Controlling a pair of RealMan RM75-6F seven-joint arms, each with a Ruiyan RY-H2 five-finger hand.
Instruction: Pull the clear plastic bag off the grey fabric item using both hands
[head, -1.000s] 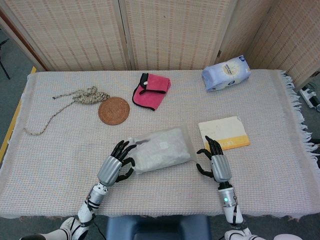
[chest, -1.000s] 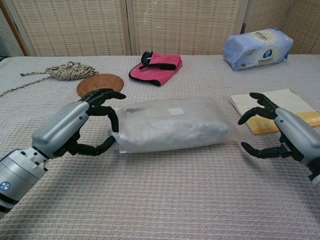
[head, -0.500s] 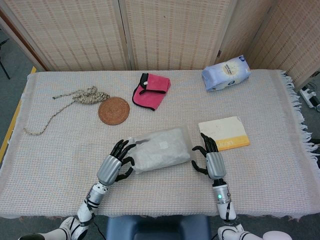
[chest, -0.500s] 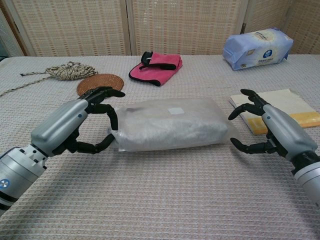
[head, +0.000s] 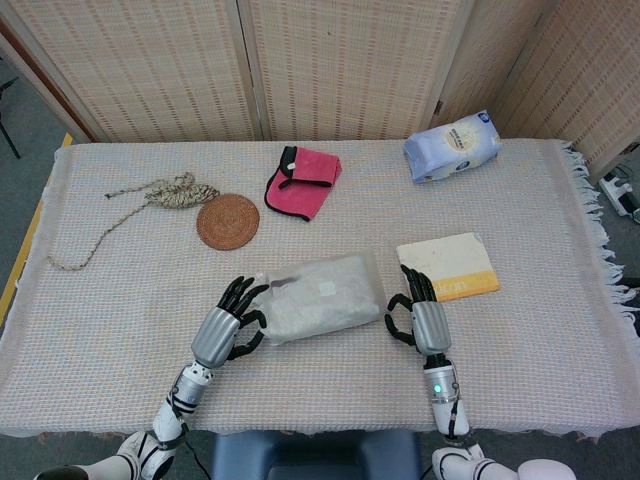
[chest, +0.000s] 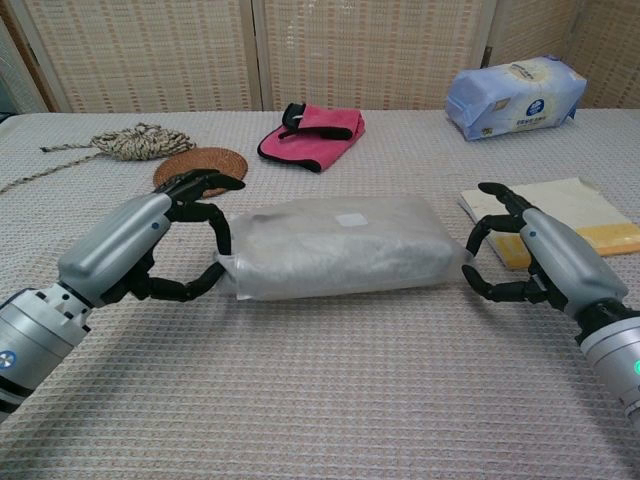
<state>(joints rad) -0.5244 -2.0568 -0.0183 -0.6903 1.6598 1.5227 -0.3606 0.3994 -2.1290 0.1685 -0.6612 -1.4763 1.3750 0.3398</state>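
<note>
Nearest the robot, the left robot hand (chest: 150, 245) curls spread fingers around one end of the bag (chest: 335, 247), the right robot hand (chest: 530, 255) around the other, only the left gripping. Bag, grey fabric (head: 325, 300) inside, lies mid-worktop (chest: 320, 400). Beside it sits a book (chest: 590, 215). Beyond it, a coaster (head: 227, 221), rope (head: 170, 193), pink pouch (head: 305, 182) and tissue pack (head: 451, 145).
</note>
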